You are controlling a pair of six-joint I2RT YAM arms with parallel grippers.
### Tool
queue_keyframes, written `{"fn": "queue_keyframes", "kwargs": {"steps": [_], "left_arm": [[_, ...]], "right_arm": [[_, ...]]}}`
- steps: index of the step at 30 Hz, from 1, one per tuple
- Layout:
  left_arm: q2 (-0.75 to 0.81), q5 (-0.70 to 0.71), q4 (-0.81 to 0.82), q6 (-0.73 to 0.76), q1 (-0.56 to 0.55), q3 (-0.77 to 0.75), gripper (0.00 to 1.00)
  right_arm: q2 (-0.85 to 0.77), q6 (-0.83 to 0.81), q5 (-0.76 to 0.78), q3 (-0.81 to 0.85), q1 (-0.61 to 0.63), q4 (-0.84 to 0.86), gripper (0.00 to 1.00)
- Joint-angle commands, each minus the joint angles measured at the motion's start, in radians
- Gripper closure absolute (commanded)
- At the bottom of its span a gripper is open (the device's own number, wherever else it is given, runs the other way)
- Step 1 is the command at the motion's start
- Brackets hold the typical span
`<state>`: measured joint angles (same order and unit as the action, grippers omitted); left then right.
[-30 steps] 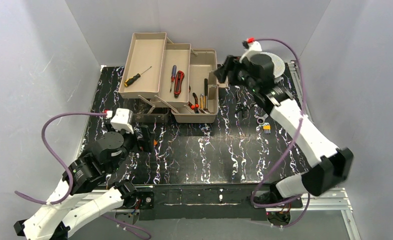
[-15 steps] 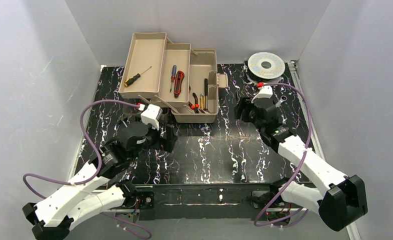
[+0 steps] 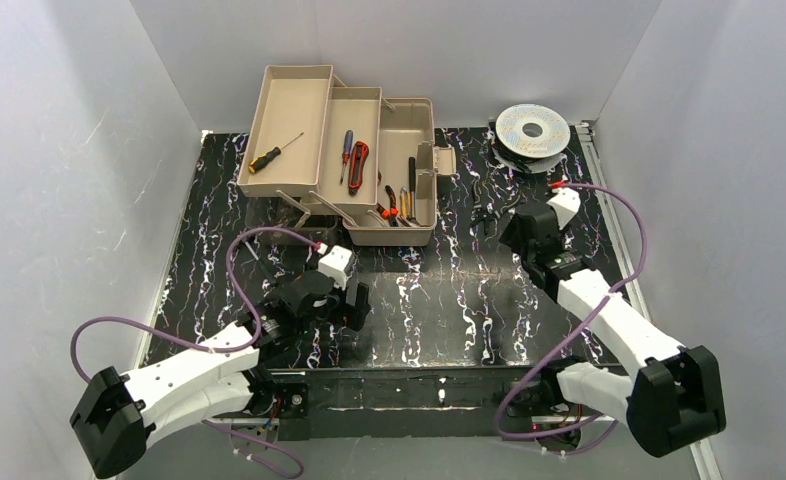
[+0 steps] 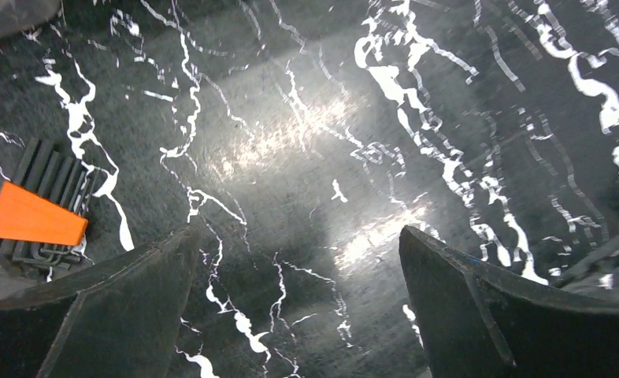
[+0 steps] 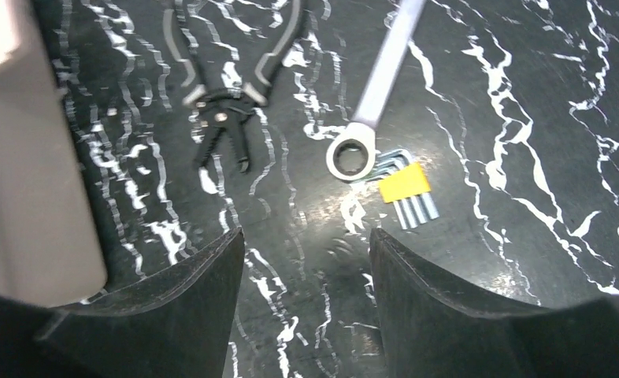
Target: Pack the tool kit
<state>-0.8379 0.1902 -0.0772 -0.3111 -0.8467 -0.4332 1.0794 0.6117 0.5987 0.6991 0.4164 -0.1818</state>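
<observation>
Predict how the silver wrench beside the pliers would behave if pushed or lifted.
The wrench looks like solid polished metal, so probably stiff and heavy for its size. Lying flat on the glossy table, it would likely slide or pivot rather than roll. Its ring end seems to touch the hex keys, which could shift with it.

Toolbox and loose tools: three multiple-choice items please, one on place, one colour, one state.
1. Right wrist view: where does the wrench have its ring end? A on the pliers; B at the yellow hex key set; C on the spool.
2. Left wrist view: what colour is the second hex key set holder? A orange; B green; C white.
3. How is the toolbox? A shut; B open, trays folded out; C upside down.
Answers: B, the ring meets the keys' ends; A, an orange tab wraps the keys; B, the trays' insides face the top camera.
</observation>
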Motion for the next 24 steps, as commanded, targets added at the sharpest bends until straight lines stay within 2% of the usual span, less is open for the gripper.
{"fn": "queue_keyframes", "kwargs": {"steps": [1,5,9,13,15,18,24], "left_arm": [[-0.002,0.049,0.162,0.032,-0.008,0.061,0.02],[-0.014,0.047,0.174,0.051,-0.011,0.082,0.02],[-0.021,-0.002,0.218,0.085,-0.012,0.092,0.02],[-0.016,-0.027,0.222,0.106,-0.011,0.088,0.02],[0.001,0.006,0.200,0.098,-0.012,0.084,0.02],[0.036,0.142,0.162,0.045,-0.013,0.094,0.02],[0.075,0.131,0.185,0.056,-0.012,0.123,0.02]], "right_arm": [[0.068,0.068,-0.138,0.048,-0.112,-0.084,0.34],[0.101,0.086,-0.172,0.054,-0.163,-0.143,0.35],[0.088,0.083,-0.242,0.016,-0.218,-0.111,0.35],[0.093,0.073,-0.244,0.045,-0.256,-0.152,0.35],[0.099,0.063,-0.235,0.069,-0.269,-0.179,0.35],[0.101,0.028,-0.238,0.091,-0.287,-0.175,0.35],[0.182,0.024,-0.203,0.153,-0.302,-0.180,0.35]]}}
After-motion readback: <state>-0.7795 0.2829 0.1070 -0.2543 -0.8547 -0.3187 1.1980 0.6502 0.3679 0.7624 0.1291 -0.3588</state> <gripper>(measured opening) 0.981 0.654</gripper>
